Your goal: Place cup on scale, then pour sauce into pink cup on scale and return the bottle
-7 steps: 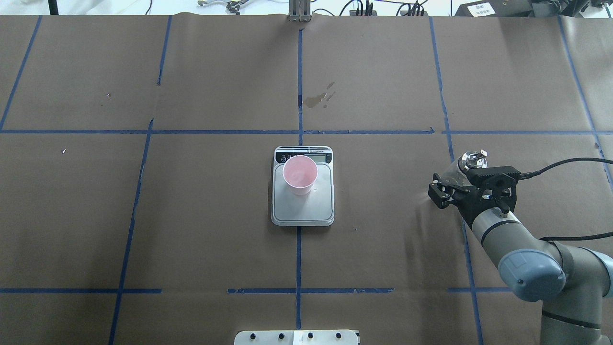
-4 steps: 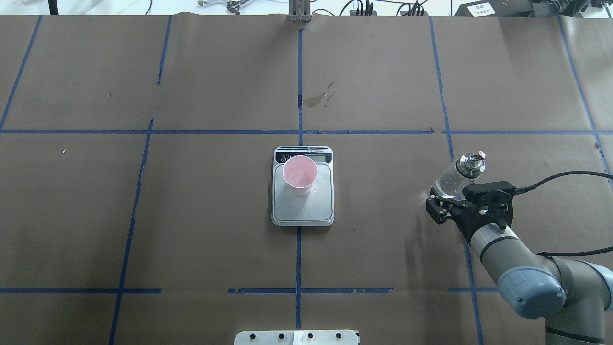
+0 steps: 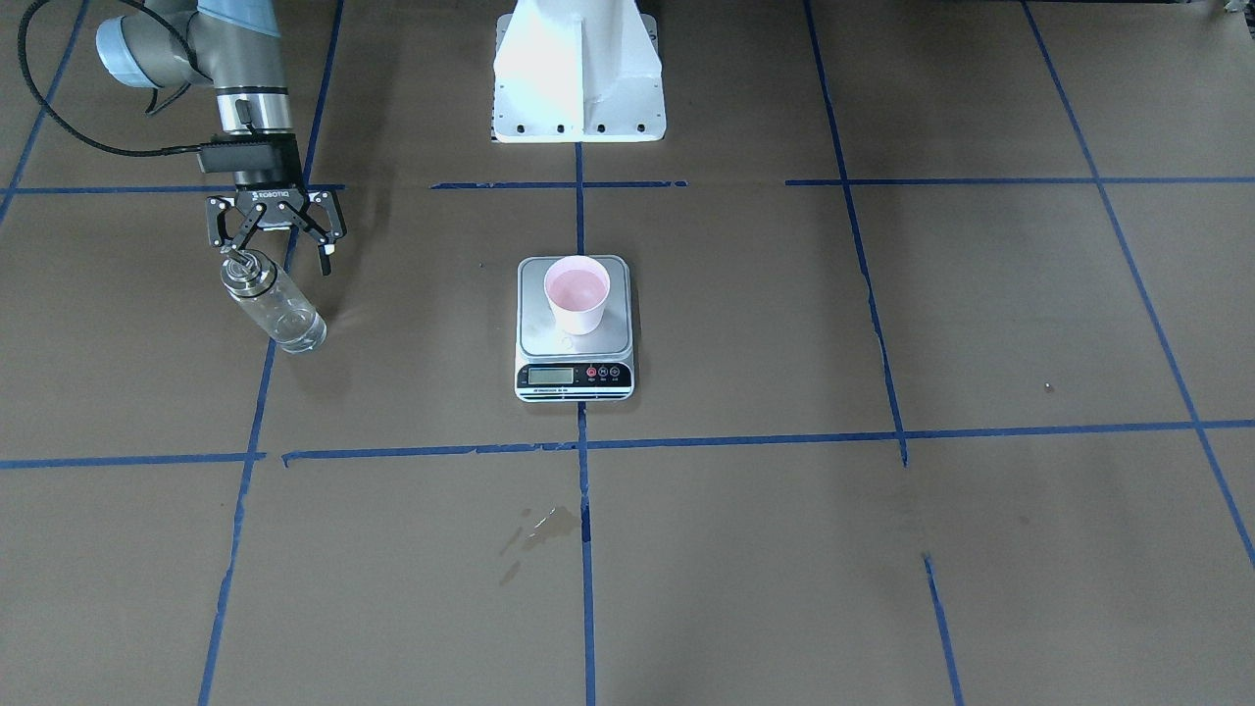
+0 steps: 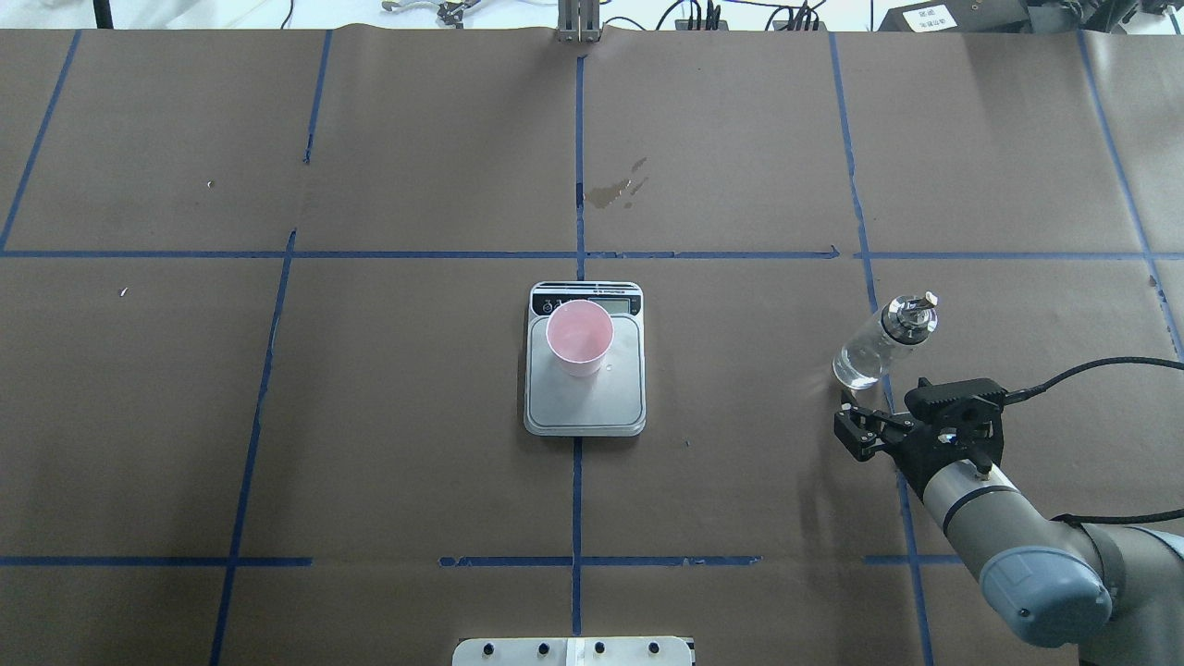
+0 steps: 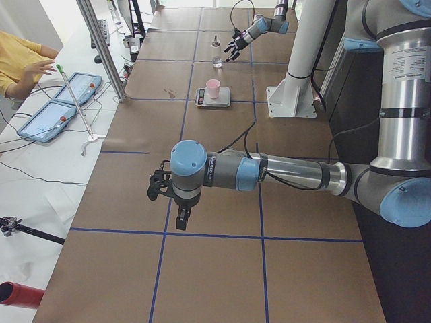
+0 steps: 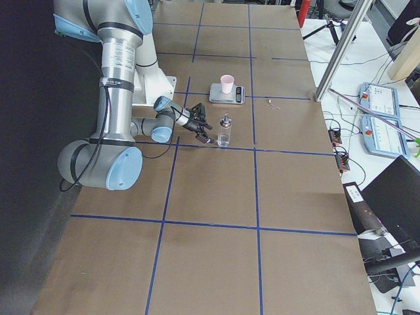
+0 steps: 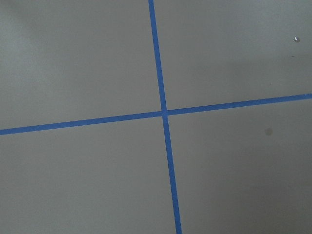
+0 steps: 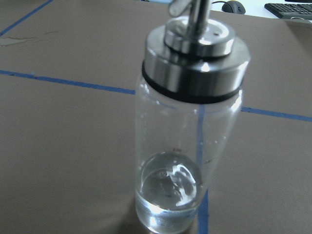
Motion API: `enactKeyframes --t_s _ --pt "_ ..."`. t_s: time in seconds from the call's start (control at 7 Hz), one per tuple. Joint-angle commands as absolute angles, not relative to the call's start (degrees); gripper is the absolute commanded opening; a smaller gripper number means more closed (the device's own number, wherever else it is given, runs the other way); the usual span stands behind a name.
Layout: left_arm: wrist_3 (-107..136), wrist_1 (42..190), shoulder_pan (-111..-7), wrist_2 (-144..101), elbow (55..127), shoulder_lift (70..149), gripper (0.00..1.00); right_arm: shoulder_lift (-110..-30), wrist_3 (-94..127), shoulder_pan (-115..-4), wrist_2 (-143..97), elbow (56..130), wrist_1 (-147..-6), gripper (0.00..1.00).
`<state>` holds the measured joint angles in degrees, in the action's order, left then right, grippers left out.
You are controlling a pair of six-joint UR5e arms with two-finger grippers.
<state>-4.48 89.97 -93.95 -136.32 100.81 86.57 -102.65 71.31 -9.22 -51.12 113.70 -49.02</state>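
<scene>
The pink cup stands upright on the silver scale at the table's middle; it also shows in the front view. The clear glass bottle with a silver spout cap stands free on the table, right of the scale. A little clear sauce lies at its bottom. My right gripper is open and empty, a short way behind the bottle, on the robot's side. My left gripper hovers over bare table far to the left. I cannot tell whether it is open or shut.
Brown paper with blue tape lines covers the table. A dried stain lies beyond the scale. The white robot base plate sits at the near edge. A person and tablets are across the table.
My right gripper has drawn back from around the bottle toward the robot. The bottle stays standing where it was. Cup and scale have not moved.
</scene>
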Motion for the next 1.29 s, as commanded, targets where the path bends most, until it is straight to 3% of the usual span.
enactKeyframes --t_s 0.0,0.29,0.57,1.14 --pt "-4.48 90.00 -93.96 -136.32 100.81 86.57 1.00 -110.71 70.32 -9.49 -55.18 119.86 -48.87 1.00" --pt "-4.48 90.00 -93.96 -136.32 100.81 86.57 1.00 -112.06 62.62 -16.30 -65.94 122.08 -48.78 1.00" --pt "-4.48 90.00 -93.87 -136.32 100.90 86.66 1.00 -111.45 46.85 -32.08 -85.59 120.95 -48.78 1.00" --pt "-4.48 89.91 -93.95 -136.32 101.25 86.57 1.00 -105.92 29.50 -63.29 -111.12 108.93 -52.01 1.00"
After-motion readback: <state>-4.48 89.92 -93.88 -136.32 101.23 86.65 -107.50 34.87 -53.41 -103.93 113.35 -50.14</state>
